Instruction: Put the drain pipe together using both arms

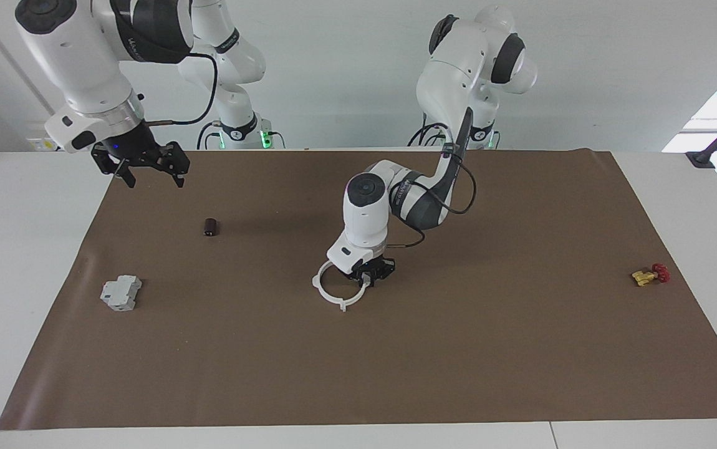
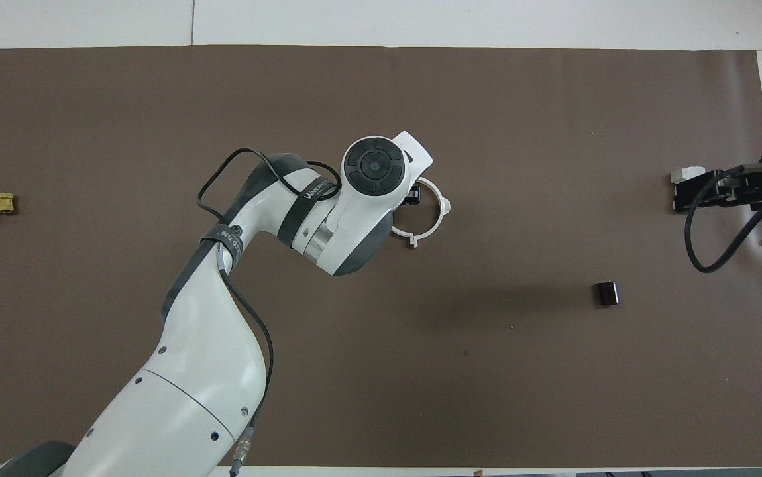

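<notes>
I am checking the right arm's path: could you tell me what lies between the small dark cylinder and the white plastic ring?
Nothing: in both views only bare brown mat stretches between the small dark cylinder and the white plastic ring.

The plastic ring is lying flat near the middle of the counter as a thin white ring. Small tabs are sticking outward at roughly six and nine o'clock in the facing view.

White table under brown mat — white ring, grey block, dark cylinder, yellow-red valve
</notes>
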